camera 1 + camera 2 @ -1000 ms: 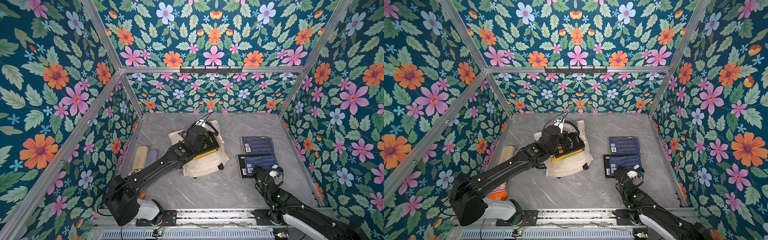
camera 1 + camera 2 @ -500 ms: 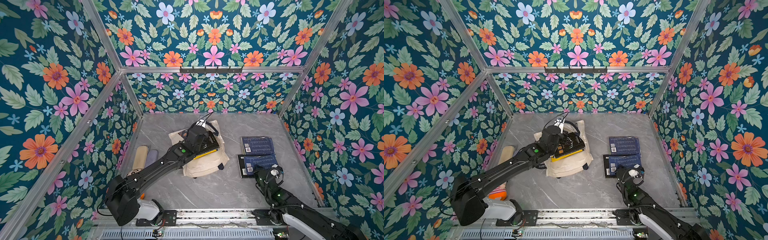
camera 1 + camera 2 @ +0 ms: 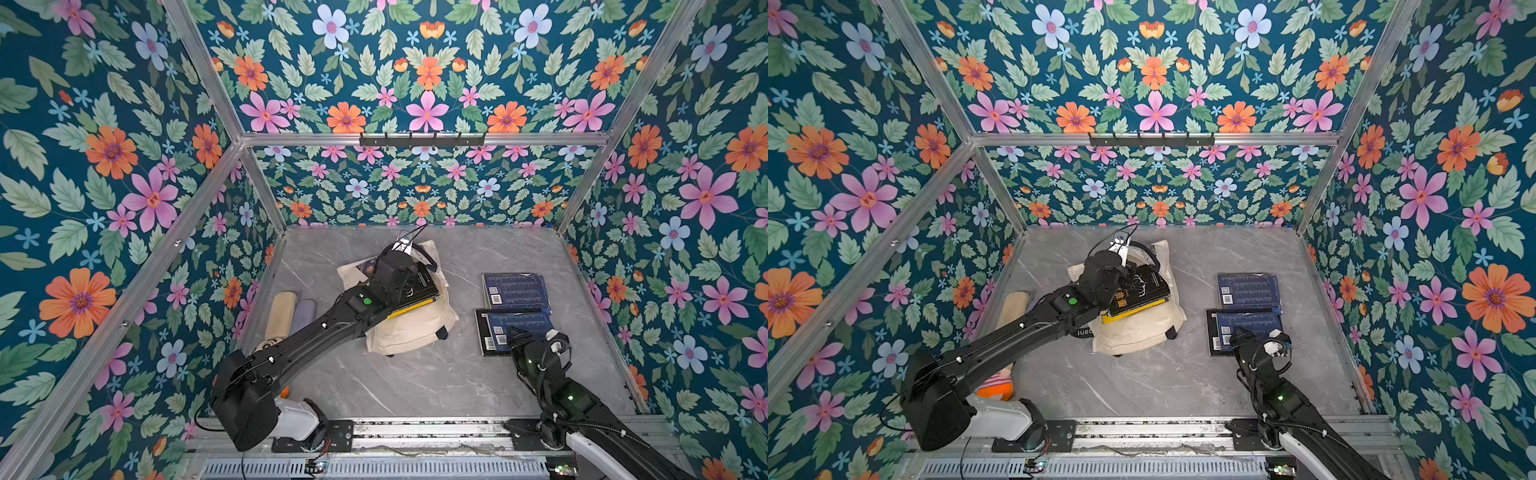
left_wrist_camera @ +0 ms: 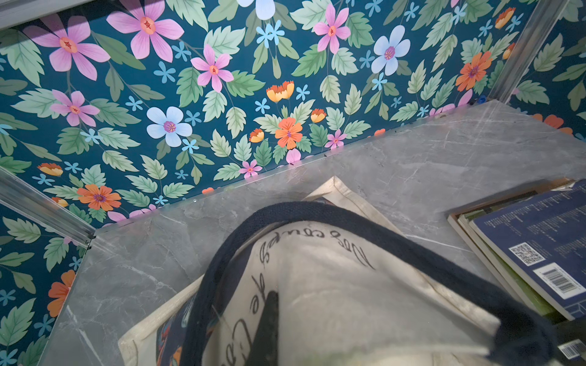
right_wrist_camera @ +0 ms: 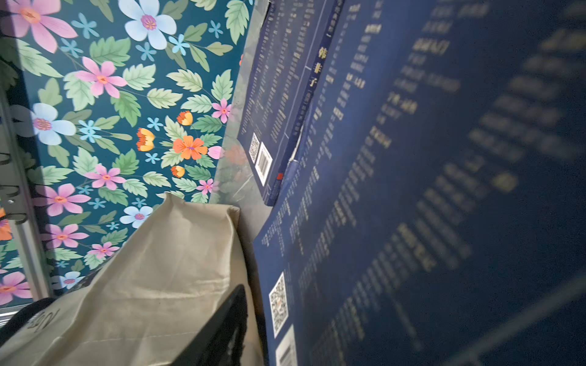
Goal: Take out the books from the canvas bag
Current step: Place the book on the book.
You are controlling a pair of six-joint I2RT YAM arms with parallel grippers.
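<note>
On the grey desk [image 3: 415, 386] lies the canvas bag [image 3: 415, 328], a black book [image 3: 422, 284] resting on it; two blue books [image 3: 515, 291] lie apart. Left tool [image 3: 407, 249] is clamped on bag cloth; right tool [image 3: 515, 336] stands parted at the nearer blue book.

Black arms [image 3: 291, 353], green status lights [image 3: 366, 301], white bases [image 3: 295, 419].

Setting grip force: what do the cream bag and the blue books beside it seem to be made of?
Cream bag: soft woven cloth, matte; it creases and slumps. Blue books: paper with smooth card covers, perhaps slightly glossy; printed barcodes, pale page edges.
</note>
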